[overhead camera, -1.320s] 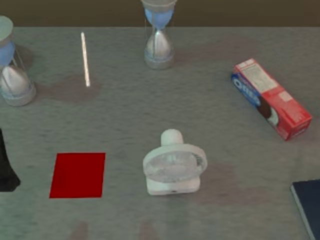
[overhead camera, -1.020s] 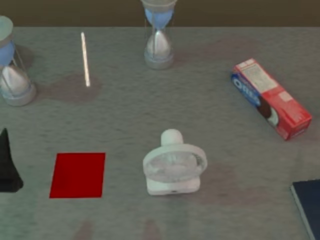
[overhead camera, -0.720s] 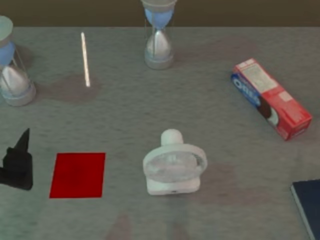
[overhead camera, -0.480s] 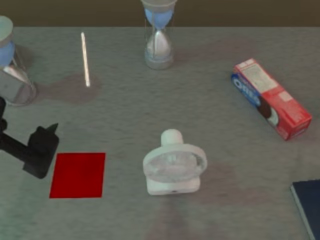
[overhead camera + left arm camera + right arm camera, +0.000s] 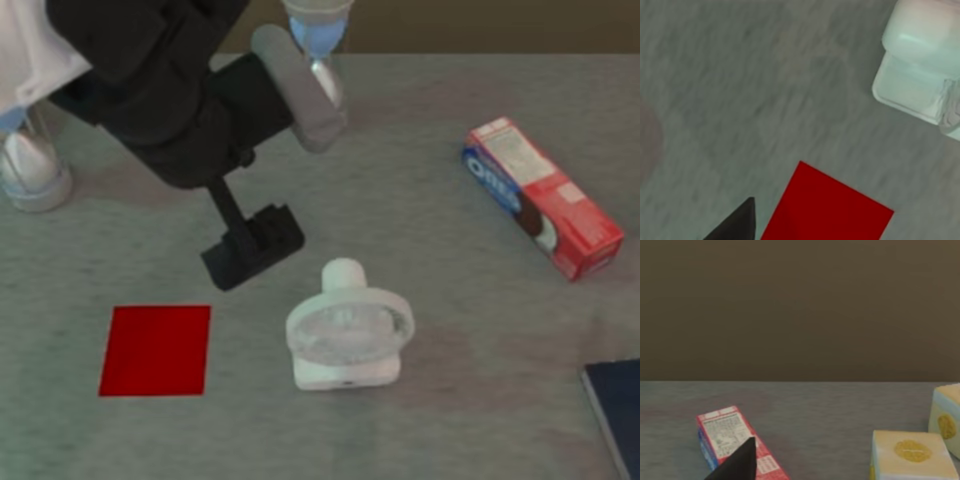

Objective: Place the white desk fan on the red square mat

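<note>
Near the table's middle, the white desk fan (image 5: pixel 349 335) is seen standing on its base, well apart from the red square mat (image 5: pixel 156 350) at its left. It is judged light, rigid and smooth; the knob-like back seems the safest hold. Whether the left gripper (image 5: pixel 252 244), just beside the fan, is open cannot be told.

Red-and-blue biscuit box (image 5: pixel 543 196) – white "OREO" wordmark on its blue end, finer print unreadable

The white desk fan (image 5: pixel 349 335) looks like smooth glossy plastic, the red square mat (image 5: pixel 156 350) flat and matt.
</note>
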Robot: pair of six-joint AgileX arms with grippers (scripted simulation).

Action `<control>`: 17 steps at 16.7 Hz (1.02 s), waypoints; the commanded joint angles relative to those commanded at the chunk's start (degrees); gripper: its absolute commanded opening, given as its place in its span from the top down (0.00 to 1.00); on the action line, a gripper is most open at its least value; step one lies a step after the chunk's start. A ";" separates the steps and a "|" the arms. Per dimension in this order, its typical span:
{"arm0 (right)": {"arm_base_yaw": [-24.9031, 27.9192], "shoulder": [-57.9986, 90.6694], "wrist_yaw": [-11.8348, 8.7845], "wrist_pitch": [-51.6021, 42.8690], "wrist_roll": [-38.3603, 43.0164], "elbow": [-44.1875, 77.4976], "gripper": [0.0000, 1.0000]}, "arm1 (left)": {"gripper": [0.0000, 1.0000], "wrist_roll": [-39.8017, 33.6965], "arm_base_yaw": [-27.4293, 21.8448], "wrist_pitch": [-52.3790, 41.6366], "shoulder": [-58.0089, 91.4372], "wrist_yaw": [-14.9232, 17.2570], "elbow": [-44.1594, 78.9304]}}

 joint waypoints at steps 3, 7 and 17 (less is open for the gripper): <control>0.00 0.00 0.00 0.00 0.00 0.00 0.00 | 0.00 4.13 -5.16 -9.00 13.96 0.02 12.74; 0.00 0.00 0.00 0.00 0.00 0.00 0.00 | 0.00 7.76 -9.61 -17.09 25.77 0.04 23.00; 0.00 0.00 0.00 0.00 0.00 0.00 0.00 | 0.00 8.74 -10.55 -16.57 28.33 0.05 22.67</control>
